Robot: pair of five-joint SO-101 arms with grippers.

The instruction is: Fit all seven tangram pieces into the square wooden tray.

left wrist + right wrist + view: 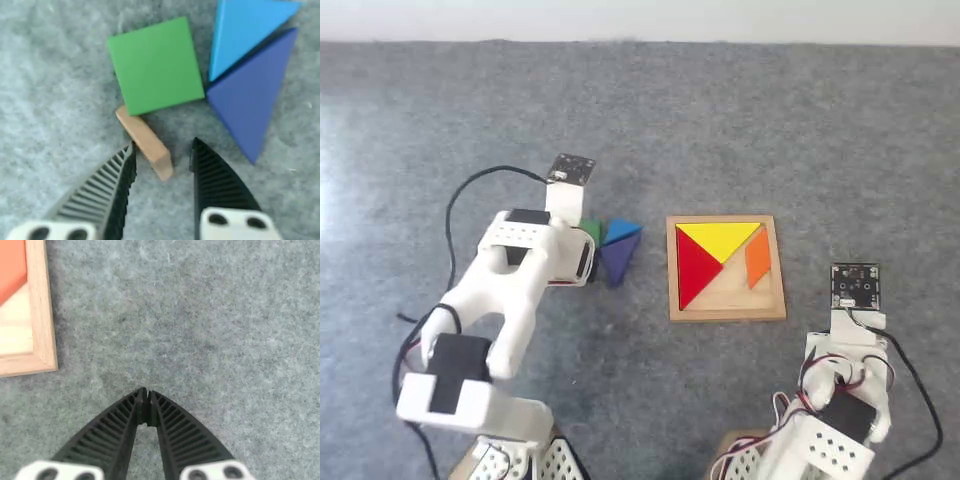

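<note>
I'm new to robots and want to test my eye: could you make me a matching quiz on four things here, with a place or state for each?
1 yellow triangle
2 green square
3 left claw
4 right claw

A shut
B in the wooden tray
C open over a tan piece
D loose on the carpet

Pairs: 1-B, 2-D, 3-C, 4-A

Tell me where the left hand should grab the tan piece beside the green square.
Across its two long sides, near the free end, from above. The tan piece shows as a narrow bar, one end against the green square, so only the long sides are clear. The open left hand straddles that free end; a slight twist would likely square it up.
</note>
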